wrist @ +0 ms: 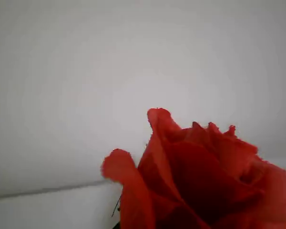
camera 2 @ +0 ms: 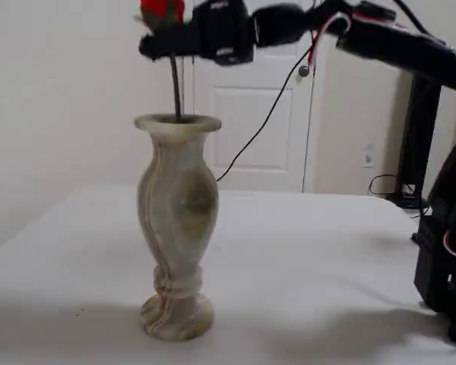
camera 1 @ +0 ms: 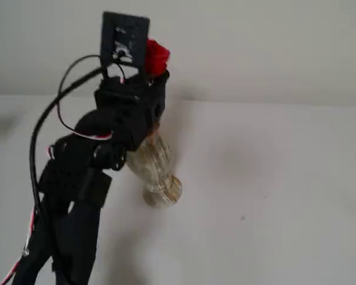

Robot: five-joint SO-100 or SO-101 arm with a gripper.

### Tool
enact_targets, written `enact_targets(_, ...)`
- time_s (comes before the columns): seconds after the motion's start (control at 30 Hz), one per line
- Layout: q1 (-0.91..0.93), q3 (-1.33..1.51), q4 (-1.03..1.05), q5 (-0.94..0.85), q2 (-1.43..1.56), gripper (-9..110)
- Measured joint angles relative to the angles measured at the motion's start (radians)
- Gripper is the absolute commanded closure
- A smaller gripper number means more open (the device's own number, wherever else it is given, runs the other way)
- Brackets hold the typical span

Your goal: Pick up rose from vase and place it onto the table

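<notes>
**A:** Fixed view from the side: the vase (camera 2: 175,225) stands upright on the table (camera 2: 311,258), well in from its edges. To the vase's right the white top lies bare as far as the dark arm base at the picture's right edge; to its left the top runs off toward a plain wall.

**B:** And the rose (camera 2: 163,11)?

**A:** Straight above the vase mouth. Its thin dark stem drops through the flared rim, so the lower end is inside the neck. The red bud is at the picture's top edge, partly cut off.

**B:** Is the gripper (camera 2: 164,46) holding it?

**A:** It reaches in from the vase's right, level, and its black tip meets the stem just under the bud. The jaws look closed on the stem, though the contact itself is dark and blurred.

**B:** What about the other fixed view?

**A:** From above and behind the arm, the gripper (camera 1: 156,78) covers the vase's top; only the bulging body and round foot (camera 1: 164,191) show below it. The bud (camera 1: 156,57) peeks out red beside the wrist camera.

**B:** Materials?

**A:** The vase is cream, stone-like, with tan streaks, curvy, ringed above the foot. The table is smooth and matte, with a tiny dark speck to the vase's right. In the wrist view the petals (wrist: 200,176) are soft, curled at the edges, and fill the lower right.
</notes>
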Motion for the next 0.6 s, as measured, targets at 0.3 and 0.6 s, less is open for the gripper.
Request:
enact_targets(0.3,0.086,-0.305,0.089,-0.178,-0.046,101)
enact_targets(0.6,0.218,-0.414,0.103,-0.371,-0.048,101)
